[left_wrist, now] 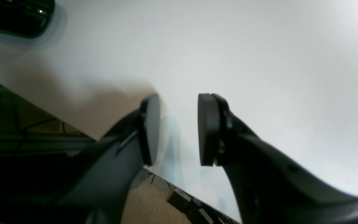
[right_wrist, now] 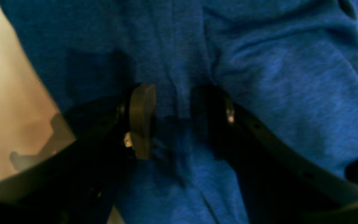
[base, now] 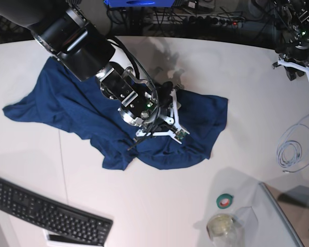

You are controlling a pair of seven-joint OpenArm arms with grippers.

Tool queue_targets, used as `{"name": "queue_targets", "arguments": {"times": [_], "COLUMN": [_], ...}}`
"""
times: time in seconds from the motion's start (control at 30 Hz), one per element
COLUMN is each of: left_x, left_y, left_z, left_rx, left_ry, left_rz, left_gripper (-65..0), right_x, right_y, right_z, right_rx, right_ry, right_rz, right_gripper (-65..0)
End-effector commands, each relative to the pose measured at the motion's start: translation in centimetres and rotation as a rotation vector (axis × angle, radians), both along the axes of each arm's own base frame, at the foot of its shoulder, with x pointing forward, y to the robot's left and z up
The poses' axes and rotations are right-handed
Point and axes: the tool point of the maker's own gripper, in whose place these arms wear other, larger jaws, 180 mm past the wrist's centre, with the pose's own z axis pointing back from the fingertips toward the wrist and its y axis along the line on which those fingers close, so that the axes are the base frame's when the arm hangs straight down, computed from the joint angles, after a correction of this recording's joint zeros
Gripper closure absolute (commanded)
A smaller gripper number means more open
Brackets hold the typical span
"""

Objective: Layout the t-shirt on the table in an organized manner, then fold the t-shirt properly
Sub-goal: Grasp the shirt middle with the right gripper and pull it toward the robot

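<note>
Navy-blue fabric of the t-shirt (base: 92, 116) is spread, rumpled, across the middle of the white table (base: 159, 206). The right gripper (right_wrist: 174, 119) is held low over the shirt's centre, its jaws apart, with a ridge of cloth seen between them; whether it is pinched cannot be told. The left gripper (left_wrist: 179, 129) is seen over bare tabletop near the edge, well apart from the shirt, its pads (left_wrist: 208, 129) parted and holding nothing. A black keyboard (base: 46, 211) lies at the near edge.
</note>
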Motion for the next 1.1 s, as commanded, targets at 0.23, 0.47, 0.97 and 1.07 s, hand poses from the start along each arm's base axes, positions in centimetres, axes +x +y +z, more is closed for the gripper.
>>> {"name": "queue_targets", "arguments": {"times": [0.23,0.47,0.97,1.07], "left_x": [0.6,0.9,6.6,7.2], "left_y": [0.8,0.8,-5.1,-5.2], "left_z": [1.3,1.4,1.6,1.9], "left_rx": [0.032,0.032,-0.003,-0.001], "left_ry": [-0.034,-0.042,-0.086,-0.096], "left_rz": [-0.004,-0.004,-0.193,-0.197], "left_gripper": [-20.1,-20.1,-20.1,-20.1], "right_x": [1.4,-0.8,-4.4,-4.5], "right_y": [0.9,3.5,3.6,3.4], "right_z": [1.3,5.0,3.7,3.2], "right_rx": [0.039,0.106,0.096,0.089], "right_ry": [-0.044,-0.057,0.023,0.03], "right_rz": [-0.003,0.016,0.022,0.015], "right_gripper": [-3.0,-3.0,-9.8,-11.7]}}
